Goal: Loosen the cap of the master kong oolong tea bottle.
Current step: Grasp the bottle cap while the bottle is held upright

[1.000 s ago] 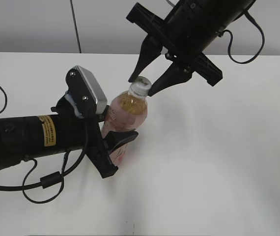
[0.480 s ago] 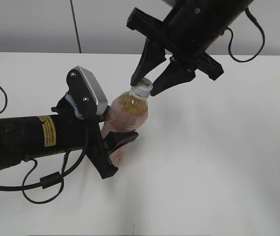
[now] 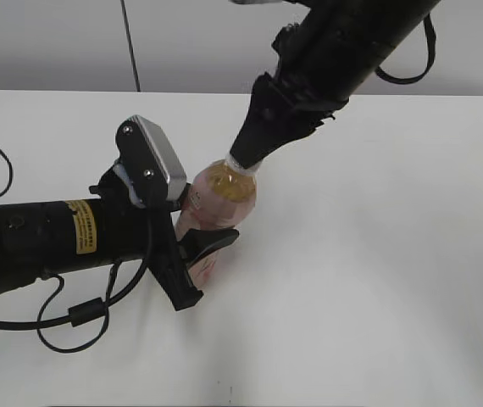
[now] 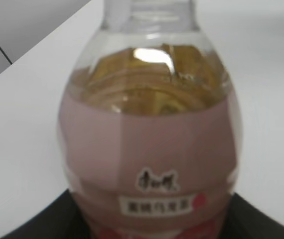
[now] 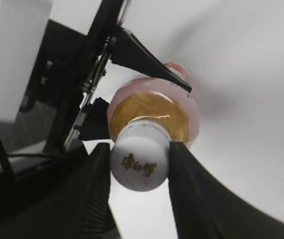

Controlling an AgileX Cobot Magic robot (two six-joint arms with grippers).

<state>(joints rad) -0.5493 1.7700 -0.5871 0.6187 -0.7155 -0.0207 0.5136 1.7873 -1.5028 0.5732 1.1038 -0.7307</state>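
Your cap [image 5: 139, 162] sits at the top of the bottle [image 3: 218, 197], which stands just left of center on the tabletop [image 3: 377, 280], its long axis close to upright with the neck leaning a little toward the far right and the cap pointing up. In the right wrist view the right pincer [image 5: 139, 172] has a finger pressed against each side of the cap, so you are closed on it. The left pincer [image 3: 192, 227] is clamped around the labeled body of the bottle; the left wrist view shows the pink label filling the frame with dark pads at the bottom corners.

Watch these risks as you twist:
- The fingers look to reach well down the sides of the cap. If the contact is too light, they may slip around the ribbing instead of turning it.
- If the left hold is too soft, the whole bottle could spin with the cap and nothing loosens.
- Squeezing the thin plastic body harder may push tea out once the seal breaks.
- Any sideways pull from the right arm could tilt the bottle further in the left grip.
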